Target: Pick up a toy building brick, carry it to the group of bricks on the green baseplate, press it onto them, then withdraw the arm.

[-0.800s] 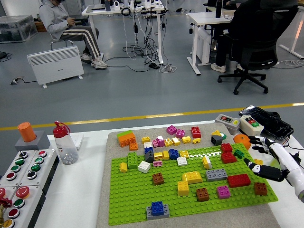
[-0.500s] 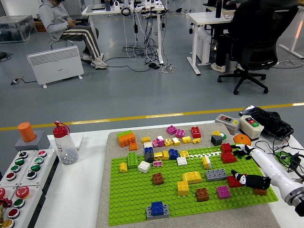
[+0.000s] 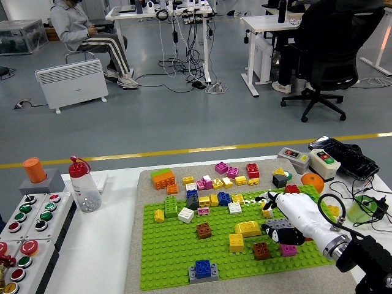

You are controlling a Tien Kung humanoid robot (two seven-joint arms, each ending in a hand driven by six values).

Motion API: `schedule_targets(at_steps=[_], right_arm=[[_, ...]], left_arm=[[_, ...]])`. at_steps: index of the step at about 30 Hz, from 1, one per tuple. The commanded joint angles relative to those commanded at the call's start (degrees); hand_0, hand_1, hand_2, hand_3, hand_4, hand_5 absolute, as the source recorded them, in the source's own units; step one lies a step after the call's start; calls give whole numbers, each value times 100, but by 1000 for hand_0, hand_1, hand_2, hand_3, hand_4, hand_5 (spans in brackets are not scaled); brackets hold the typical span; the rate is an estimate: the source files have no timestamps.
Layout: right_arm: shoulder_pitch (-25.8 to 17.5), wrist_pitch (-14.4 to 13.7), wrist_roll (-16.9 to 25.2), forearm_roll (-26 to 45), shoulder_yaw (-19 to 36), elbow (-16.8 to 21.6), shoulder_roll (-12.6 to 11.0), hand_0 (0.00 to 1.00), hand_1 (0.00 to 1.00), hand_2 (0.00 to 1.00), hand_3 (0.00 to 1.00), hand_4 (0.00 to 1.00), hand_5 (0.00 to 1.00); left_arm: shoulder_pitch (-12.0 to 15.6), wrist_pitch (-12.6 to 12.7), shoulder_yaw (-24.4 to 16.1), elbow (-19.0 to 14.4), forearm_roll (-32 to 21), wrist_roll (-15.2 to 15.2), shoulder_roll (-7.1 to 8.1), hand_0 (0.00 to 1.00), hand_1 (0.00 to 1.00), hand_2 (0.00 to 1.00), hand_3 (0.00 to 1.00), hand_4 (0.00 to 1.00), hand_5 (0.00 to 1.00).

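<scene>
The green baseplate (image 3: pixel 177 251) lies on a grey mat and carries many scattered bricks. My right hand (image 3: pixel 270 215) reaches in from the lower right and hovers low over the plate's right half, fingers spread, nothing held. Its dark thumb tip (image 3: pixel 272 231) lies on or just above the grey brick (image 3: pixel 277 224), and an upper fingertip (image 3: pixel 267 197) is near the white-and-yellow brick (image 3: pixel 266 211). A yellow brick (image 3: pixel 248 228), a brown brick (image 3: pixel 261 250) and a pink brick (image 3: pixel 288 249) sit close by. The palm hides the red bricks at the right. A cluster of mixed bricks (image 3: pixel 211 199) sits at the plate's back edge.
Loose bricks (image 3: pixel 236 171) lie on the mat behind the plate. A clear bottle (image 3: pixel 82 185) and a button panel (image 3: pixel 27 220) stand at the left. Switch boxes (image 3: pixel 306 159), an orange ball (image 3: pixel 312 182) and cables are at the right. People sit far behind.
My right hand has swept leftward from the plate's right edge to over the grey brick, now covering the red bricks it was beside.
</scene>
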Motion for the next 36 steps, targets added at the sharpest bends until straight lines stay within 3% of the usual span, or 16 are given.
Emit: schedule_targets(at_steps=[4,5,10,11,36], right_arm=[[320,81,-138,-97,-398,-158,177,633,644,635,710,716,224],[379,106,-172,-117,-481,-190,205,716,707,710,711,720,226],[598,239,-313,-206,-818,-344,284,716,707,710,711,720,226],[633,264,-342,-229,-890,-382,299,805,774,805,720,733,239],[864,414,-500,-340,-1288,-961,578,815,798,825,727,745,296]], left_arm=[[9,-1,3,0,-3,8,-6,658,685,676,578,293,998],[11,-2,4,0,-3,9,-6,658,685,677,578,294,998],[25,-6,3,0,2,18,-8,658,685,677,578,294,998],[31,-7,0,0,7,20,-8,658,685,676,579,294,998],[91,-12,-6,0,29,30,-13,660,684,677,579,294,998]])
